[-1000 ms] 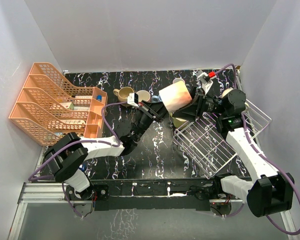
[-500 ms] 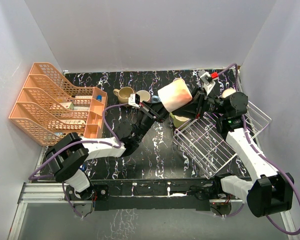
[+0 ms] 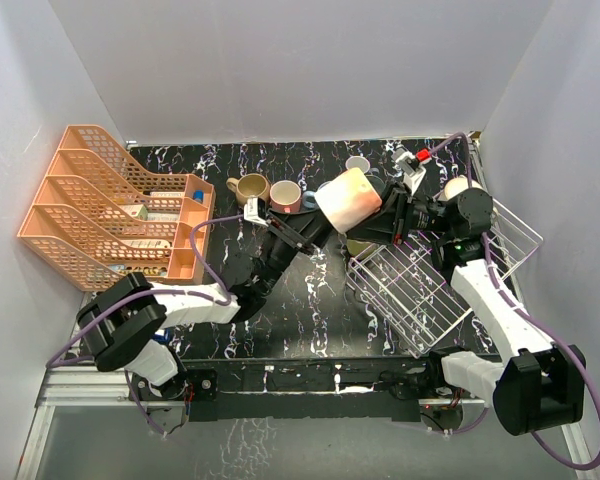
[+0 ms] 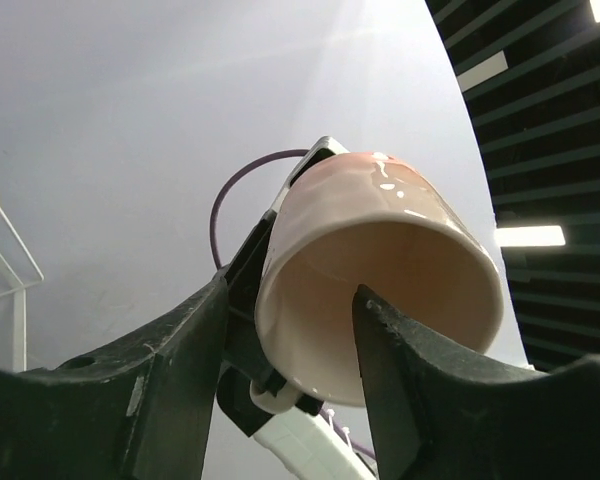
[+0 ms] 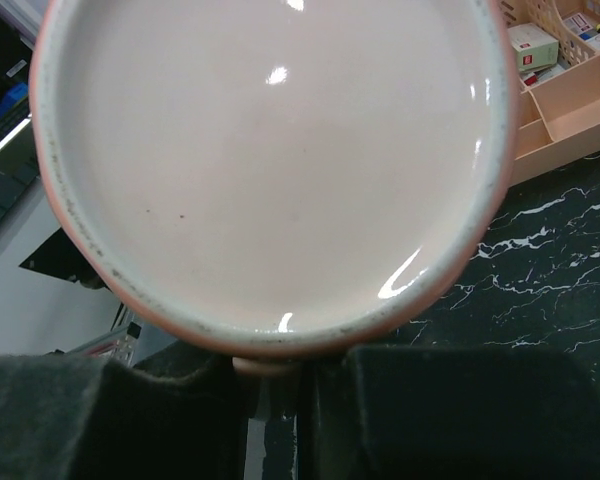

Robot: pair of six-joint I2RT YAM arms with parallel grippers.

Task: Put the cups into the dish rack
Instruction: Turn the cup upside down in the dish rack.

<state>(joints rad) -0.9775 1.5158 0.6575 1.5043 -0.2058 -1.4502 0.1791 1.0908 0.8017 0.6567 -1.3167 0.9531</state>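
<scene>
since the peach mug (image 3: 348, 197) hangs in the air over the table (image 3: 310, 300), between the two arms and not yet above the dish rack (image 3: 412, 288), a drop is the main worry. right gripper (image 3: 380, 215) is clamped on it, apparently on the handle stub at the mug's edge, going by the right wrist view. a pinch that narrow could let the mug swing or slip. left gripper (image 3: 313, 208) stands parted, holding nothing: one finger (image 4: 180, 380) outside the wall, the other across the mouth. if either arm pulls off crooked, a finger could catch the rim and lever the mug loose. tan mug (image 3: 248, 187) and pink mug (image 3: 285, 193) stand on the table behind.

unclear: whether the left fingers touch the glaze, and what exactly the right fingers bite. the right fingers cover part of a greenish cup (image 3: 358, 246) below. the right arm hides part of the rack.
</scene>
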